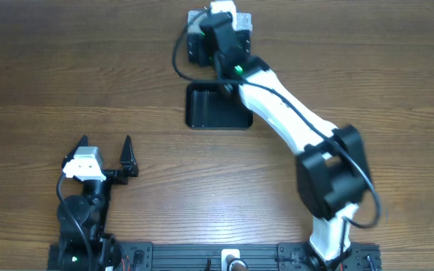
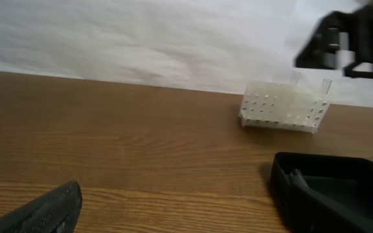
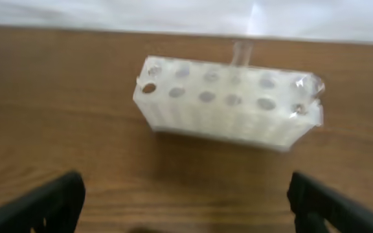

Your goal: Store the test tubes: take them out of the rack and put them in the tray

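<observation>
Rack [image 3: 228, 107]: white, standing at the far side of the table [image 1: 51, 60], just beyond the tray; most holes look empty.
Test tubes [image 3: 241, 52]: one clear tube upright in the back row, perhaps another at the end corner; too faint to count.
Tray [image 1: 206, 109]: black and shallow, lying between the rack and the arm bases, close to the rack, likely so each carry is short; contents too dim to make out.
Right gripper [image 3: 186, 207]: fingers spread wide, holding nothing, hovering in front of and above the rack, aimed down at it; wide presumably to straddle a tube before closing.
Left gripper [image 1: 105, 147]: fingers spread wide, empty, parked near its own base, well apart from rack and tray; probably there to leave the other arm room.
Step in hand: seemingly lining up a pick from the rack.
Next move: centring over the standing tube, descending, closing gently, lifting straight up.
Risk: thin, slick glass; a skewed pull could tip the light rack.
</observation>
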